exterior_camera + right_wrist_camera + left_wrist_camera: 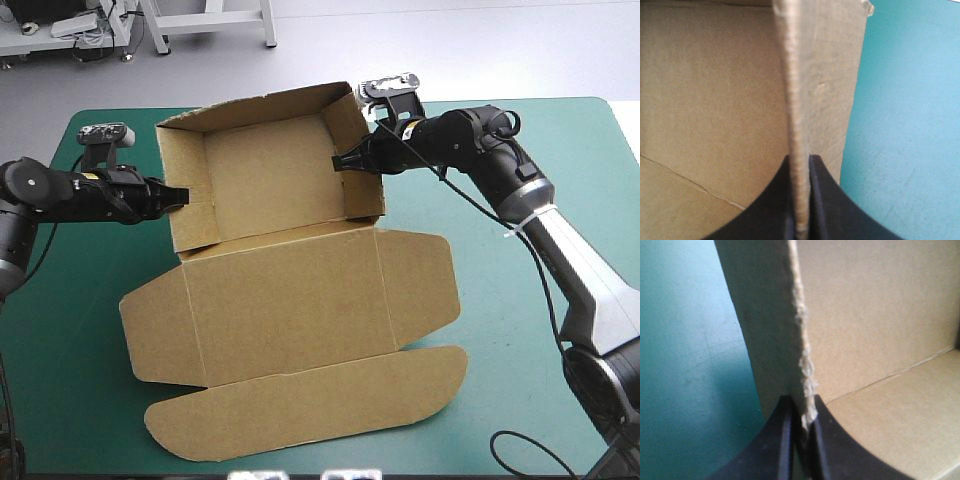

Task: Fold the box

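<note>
From where I stand, the left gripper comes in slanting down at nine o'clock of the tray. Its black fingers are all but closed on the top edge of the left wall of the box. Seen close, that gripper pinches the ragged cut edge of the wall, with the teal-green cover on the outer side.

The brown box sits at mid-table as an open tray, walls raised, toward twelve o'clock. Its lid lies flat toward six o'clock, ending in a rounded flap near the table's near edge.

At three o'clock of the tray, the right gripper is nipped onto the right wall the same way. In its own view the gripper has the board's edge squeezed between its nearly shut fingers.
</note>
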Controlling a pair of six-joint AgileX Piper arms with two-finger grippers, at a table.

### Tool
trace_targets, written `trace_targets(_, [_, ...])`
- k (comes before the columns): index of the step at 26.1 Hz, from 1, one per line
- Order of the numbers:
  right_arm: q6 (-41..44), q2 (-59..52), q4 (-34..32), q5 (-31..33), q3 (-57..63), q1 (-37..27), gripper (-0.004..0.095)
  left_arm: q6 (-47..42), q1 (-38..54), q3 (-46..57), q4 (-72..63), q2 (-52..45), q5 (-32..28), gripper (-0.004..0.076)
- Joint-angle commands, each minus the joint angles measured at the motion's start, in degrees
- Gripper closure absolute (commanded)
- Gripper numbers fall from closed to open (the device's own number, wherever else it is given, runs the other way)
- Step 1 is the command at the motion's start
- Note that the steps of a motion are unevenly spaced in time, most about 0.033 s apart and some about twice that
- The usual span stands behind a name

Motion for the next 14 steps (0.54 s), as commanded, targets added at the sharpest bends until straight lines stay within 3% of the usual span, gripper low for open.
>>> trace_targets(1, [0.57, -2.98, 3.22, 0.31, -1.67, 2.35, 0.0921, -0.31, -4.52, -1.87, -1.44, -1.70, -5.31, 0.0733])
trace_targets(8, [0.69, -2.98, 2.99, 1.33, -1.67, 2.35, 0.0921, -8.16, -9.33, -1.87, 8.95, -1.70, -10.39, 0.0733])
trace_targets(14, [3.08, -2.98, -1.62, 4.56, -1.67, 2.35, 0.0921, -12.20, -10.55, -1.87, 10.06, -1.28, -12.64, 0.0733])
